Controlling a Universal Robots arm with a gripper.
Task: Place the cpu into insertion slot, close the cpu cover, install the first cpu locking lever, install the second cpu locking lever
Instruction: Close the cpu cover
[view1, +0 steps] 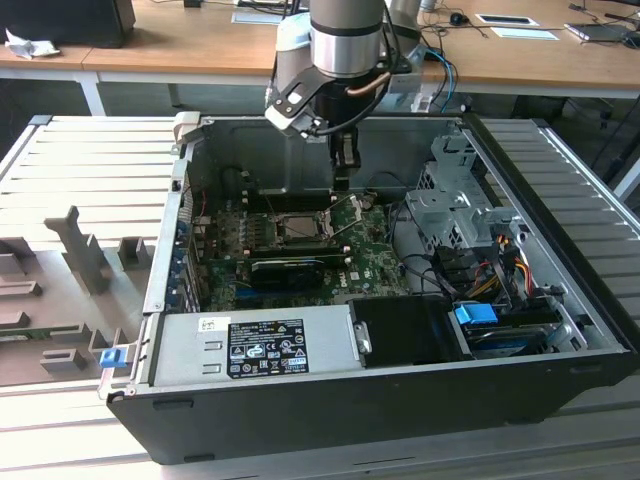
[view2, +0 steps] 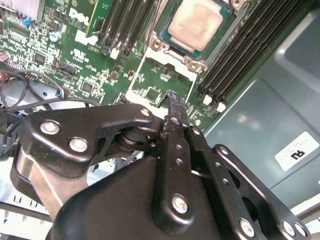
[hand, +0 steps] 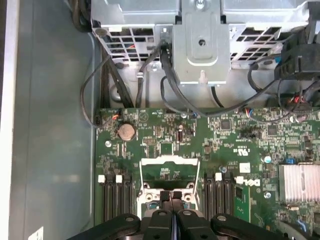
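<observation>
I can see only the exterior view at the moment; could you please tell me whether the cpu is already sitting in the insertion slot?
Observer: Yes. In the second wrist view the cpu lies flat inside the insertion slot.
Operator: Thank you. Is the cpu cover down over it?
Observer: No. In the first wrist view the cpu cover is swung open off the slot, and the circuit board shows through its square hole.
Operator: And the gripper?
Observer: The gripper is shut, close to the open cover. I cannot tell whether it touches it.
</observation>
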